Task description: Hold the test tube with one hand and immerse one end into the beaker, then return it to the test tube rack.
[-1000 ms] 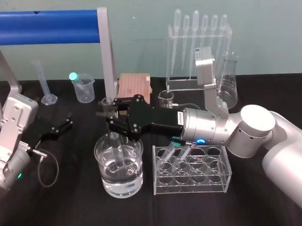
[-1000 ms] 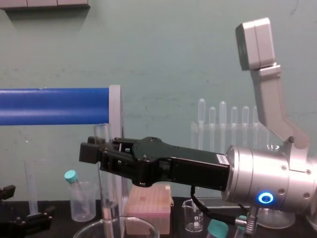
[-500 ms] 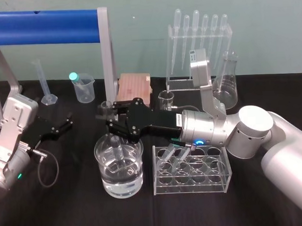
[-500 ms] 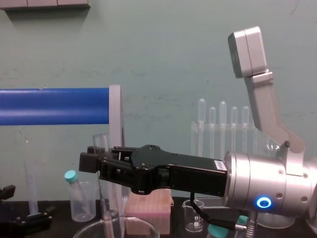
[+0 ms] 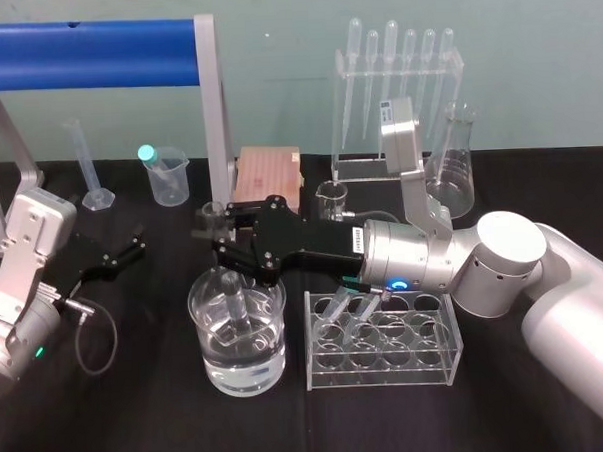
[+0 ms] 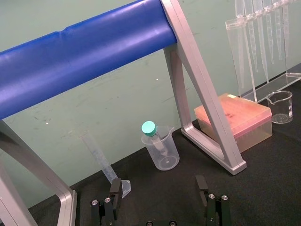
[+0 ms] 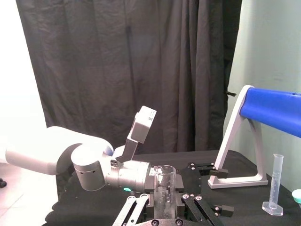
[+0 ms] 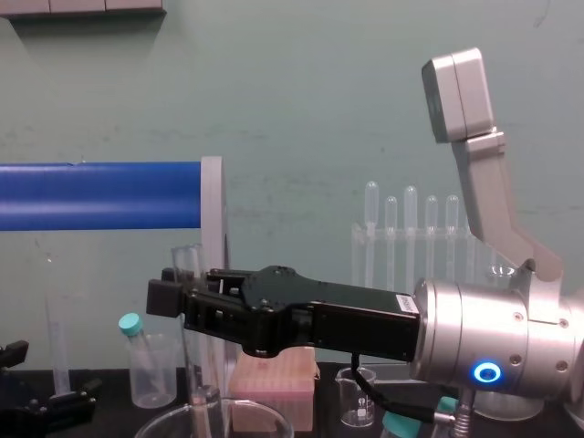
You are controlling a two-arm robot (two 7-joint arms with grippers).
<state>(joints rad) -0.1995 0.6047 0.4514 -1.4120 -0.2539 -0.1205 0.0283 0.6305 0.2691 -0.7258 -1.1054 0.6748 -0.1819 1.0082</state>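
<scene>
The right claw [image 5: 215, 238] reaches in from the robot's right and is clamped on the test tube [image 7: 164, 187]. Its black fingers [image 8: 164, 297] pinch the glass a little below the open mouth, so a short length of tube stands clear above them. The tube is upright. Most of it hangs down under the claw into the beaker [image 5: 272, 359], which sits directly beneath and holds water. The tube's round end is well inside the rim, down at the water, though how far it dips under the surface I cannot tell.

Just behind the claw, under the right arm's wrist, stands the test tube rack [image 5: 383, 375], close beside the beaker but not touching it. Two teal-capped tubes [image 5: 337, 307] lean in the compartments at the rack's end nearest the claw.

Beyond the claw, farther from the robot, a pink box [image 5: 267, 172] lies on the table, with a small glass beaker [image 5: 330, 197] just to its right. A stand of pipettes [image 5: 395, 82] is near the wall.

The left claw [image 5: 134, 243] is well off to the right claw's left, low over the black table [image 5: 140, 413]. Its fingers are spread wide and hold nothing. Ahead of it are a small plastic beaker [image 6: 162, 153] with a teal-capped tube in it and a slim graduated cylinder [image 6: 101, 157] — both under the blue bar [image 6: 80, 52].
</scene>
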